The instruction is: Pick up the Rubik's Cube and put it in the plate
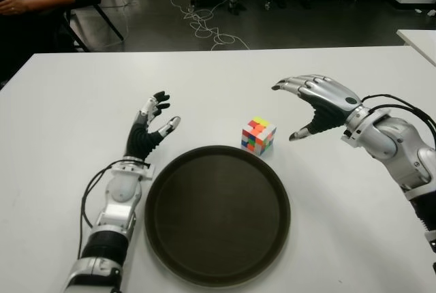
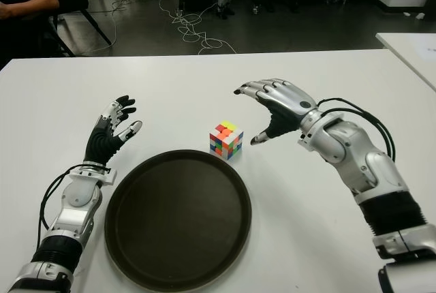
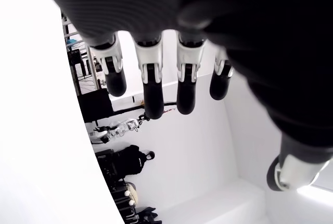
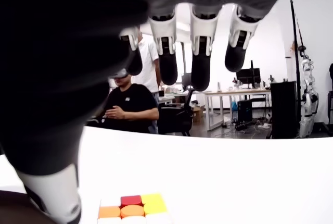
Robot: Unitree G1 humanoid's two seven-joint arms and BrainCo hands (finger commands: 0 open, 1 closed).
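Cube time: the Rubik's Cube (image 1: pixel 259 135) sits on the white table (image 1: pixel 61 102), just past the plate (image 1: pixel 217 214) rim; the right hand (image 1: pixel 315 105) hovers beside it, fingers spread and empty, and should come down squarely; the left hand (image 1: pixel 151 127) shows open beside the plate.

Dark floor (image 1: pixel 286 24) with tangled cables (image 1: pixel 204 24) beyond the white table (image 1: pixel 82 88).

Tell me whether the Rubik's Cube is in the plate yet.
Out. The Rubik's Cube sits on the table just beyond the plate's far rim; right hand open beside it.
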